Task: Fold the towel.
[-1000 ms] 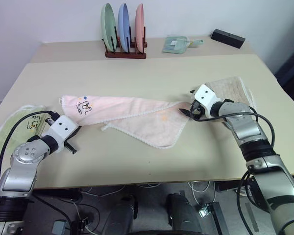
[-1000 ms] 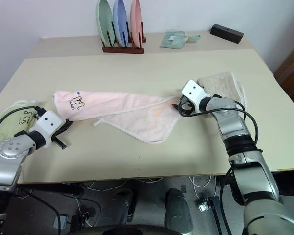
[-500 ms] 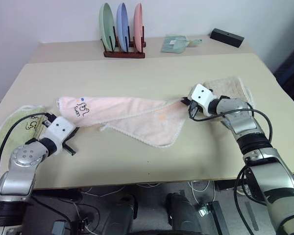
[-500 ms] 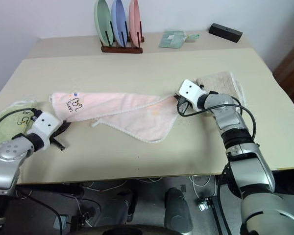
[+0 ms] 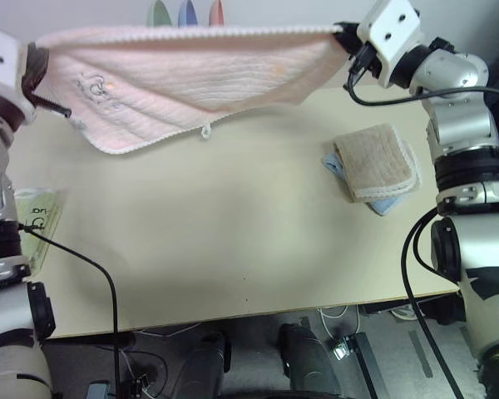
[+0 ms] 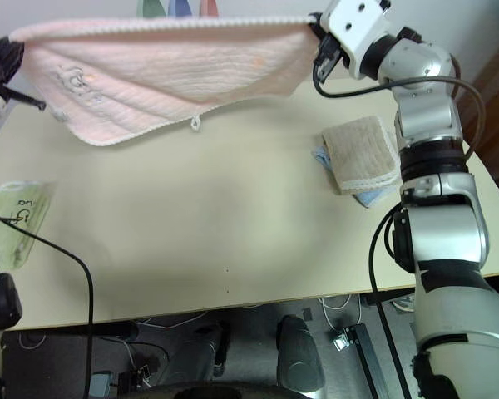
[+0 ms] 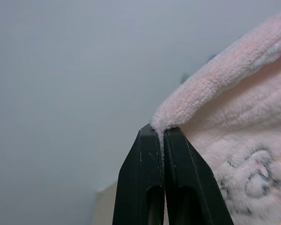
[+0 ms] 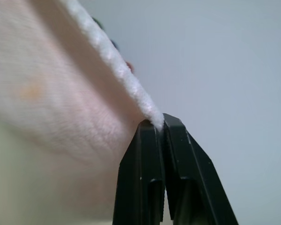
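Note:
The pale pink towel (image 5: 183, 75) hangs spread in the air above the far part of the table, its white scalloped top edge pulled nearly straight between my two grippers. Its faint logo shows near the left end, and the lower edge sags free of the tabletop. My left gripper (image 5: 35, 62) is shut on the towel's left top corner; the left wrist view shows its fingertips (image 7: 150, 140) pinching the pink terry (image 7: 234, 117). My right gripper (image 5: 343, 32) is shut on the right top corner, and the right wrist view shows the white edging (image 8: 107, 65) clamped between its fingers (image 8: 145, 140).
A folded beige towel (image 5: 374, 162) lies on a blue cloth (image 5: 388, 204) at the table's right side. A folded light green towel (image 5: 37, 224) lies at the left edge. Plate tops (image 5: 187, 12) peek above the towel. The bare tan table (image 5: 233, 241) stretches below.
Both grippers have risen well above the table, lifting the towel off it and stretching it between them. The right gripper shut on the towel's corner. The camera view shifted too.

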{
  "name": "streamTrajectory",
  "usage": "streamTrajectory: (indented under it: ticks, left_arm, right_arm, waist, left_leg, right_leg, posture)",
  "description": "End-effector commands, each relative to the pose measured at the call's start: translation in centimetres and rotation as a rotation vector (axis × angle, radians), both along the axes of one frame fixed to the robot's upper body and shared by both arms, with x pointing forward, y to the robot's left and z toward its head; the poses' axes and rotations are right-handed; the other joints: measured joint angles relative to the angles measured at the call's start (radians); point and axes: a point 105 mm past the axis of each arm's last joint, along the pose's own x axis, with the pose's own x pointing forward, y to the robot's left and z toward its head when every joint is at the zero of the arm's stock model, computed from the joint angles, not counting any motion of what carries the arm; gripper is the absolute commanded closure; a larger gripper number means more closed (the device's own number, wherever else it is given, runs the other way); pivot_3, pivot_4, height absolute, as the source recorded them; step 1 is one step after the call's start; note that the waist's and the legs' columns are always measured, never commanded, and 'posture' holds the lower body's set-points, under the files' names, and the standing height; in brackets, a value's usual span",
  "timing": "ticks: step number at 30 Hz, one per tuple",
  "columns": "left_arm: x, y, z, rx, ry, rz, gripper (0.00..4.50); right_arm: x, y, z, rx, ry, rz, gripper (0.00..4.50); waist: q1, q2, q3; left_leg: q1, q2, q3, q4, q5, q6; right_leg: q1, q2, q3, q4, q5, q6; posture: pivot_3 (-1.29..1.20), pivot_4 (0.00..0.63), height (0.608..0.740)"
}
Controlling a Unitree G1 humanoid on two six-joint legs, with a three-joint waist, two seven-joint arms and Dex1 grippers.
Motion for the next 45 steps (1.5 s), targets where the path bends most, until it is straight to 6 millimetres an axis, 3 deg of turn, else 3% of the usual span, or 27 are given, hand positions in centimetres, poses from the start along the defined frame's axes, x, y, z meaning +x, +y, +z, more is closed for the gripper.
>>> streamTrajectory:
  ticks: [1,5,7,10,13,17,22,33,39,44,45]
  left_arm:
    - [-3.5,0.6,-1.7,0.012,0.077,-0.075,4.50]
    - [-7.3,0.2,-7.4,0.019,0.297,-0.137,4.50]
    - [-9.1,0.5,-9.4,-0.005,0.385,-0.134,4.50]
    - [-11.2,0.6,-11.2,-0.014,0.482,-0.142,4.50]
    - [-14.1,0.3,-13.6,-0.058,0.601,-0.169,4.50]
    - [-15.6,0.1,-15.0,-0.084,0.688,-0.187,4.50]
    - [-14.2,0.0,-15.8,-0.063,0.704,-0.184,4.50]
    - [-6.7,1.0,-17.6,-0.027,0.660,-0.140,4.50]
    - [-4.1,0.9,-18.2,-0.046,0.639,-0.136,4.50]
    - [-3.7,1.0,-19.0,-0.065,0.658,-0.137,4.50]
    - [-3.7,1.1,-19.1,-0.078,0.661,-0.135,4.22]
  right_arm:
    - [-3.4,0.1,-2.1,-0.080,0.089,0.132,4.42]
    - [-7.3,-0.7,-7.8,-0.148,0.358,0.222,4.42]
    - [-9.0,-1.2,-9.5,-0.159,0.467,0.242,4.42]
    - [-10.6,-1.9,-10.8,-0.167,0.567,0.243,4.42]
    - [-13.4,-2.8,-12.7,-0.197,0.733,0.286,4.42]
    - [-14.9,-3.4,-13.7,-0.209,0.827,0.300,4.42]
    - [-12.6,-3.4,-14.4,-0.188,0.780,0.240,4.42]
    - [-4.9,-2.6,-16.4,-0.167,0.663,0.093,4.42]
    - [-3.2,-2.1,-17.1,-0.157,0.655,0.078,4.42]
    - [-2.7,-1.9,-17.4,-0.151,0.653,0.078,4.42]
    - [-2.7,-1.9,-17.4,-0.141,0.649,0.075,4.47]
  waist:
    - [-0.004,0.000,0.000]
    - [0.002,0.000,0.001]
    - [0.008,0.000,0.001]
    - [0.021,0.000,0.001]
    - [0.033,-0.001,0.001]
    - [0.053,-0.001,0.001]
    - [0.060,-0.002,0.000]
    - [0.054,-0.002,0.000]
    - [0.052,-0.002,0.000]
    - [0.048,-0.002,0.000]
    - [0.048,-0.002,0.000]
  left_leg:
    - [0.000,0.001,0.001,-0.001,-0.001,0.001]
    - [-0.001,0.002,0.008,0.001,-0.004,0.007]
    - [-0.001,0.003,0.010,0.002,-0.004,0.008]
    - [0.004,0.006,0.014,0.003,-0.004,0.008]
    - [0.005,0.013,0.019,0.006,-0.005,0.008]
    - [0.005,0.014,0.021,0.012,-0.006,0.011]
    - [0.004,0.016,0.024,0.016,-0.007,0.011]
    - [0.004,0.014,0.025,0.015,-0.007,0.010]
    - [0.004,0.014,0.025,0.014,-0.007,0.010]
    - [0.004,0.013,0.025,0.014,-0.007,0.010]
    - [0.004,0.013,0.025,0.014,-0.007,0.010]
  right_leg:
    - [-0.001,0.000,0.001,0.000,0.000,0.000]
    - [-0.005,0.000,0.007,0.001,0.000,0.000]
    - [-0.006,0.000,0.009,0.002,0.000,0.000]
    - [-0.003,0.001,0.010,0.002,0.001,-0.002]
    - [0.002,0.004,0.009,0.000,0.000,-0.007]
    - [0.004,0.004,0.009,-0.001,0.000,-0.007]
    - [0.006,0.003,0.008,0.000,0.000,-0.008]
    - [0.003,0.004,0.008,0.000,0.004,-0.002]
    - [0.003,0.005,0.008,0.001,0.005,-0.002]
    - [0.002,0.005,0.008,0.001,0.005,-0.002]
    - [0.002,0.005,0.008,0.001,0.005,-0.002]
  posture:
    - [0.00,0.150,0.740]
    - [0.00,0.150,0.740]
    - [0.00,0.150,0.740]
    - [0.00,0.150,0.740]
    - [0.00,0.150,0.740]
    - [0.00,0.150,0.740]
    - [0.00,0.150,0.740]
    - [0.00,0.150,0.740]
    - [0.00,0.150,0.740]
    - [0.00,0.150,0.740]
    - [0.00,0.150,0.740]
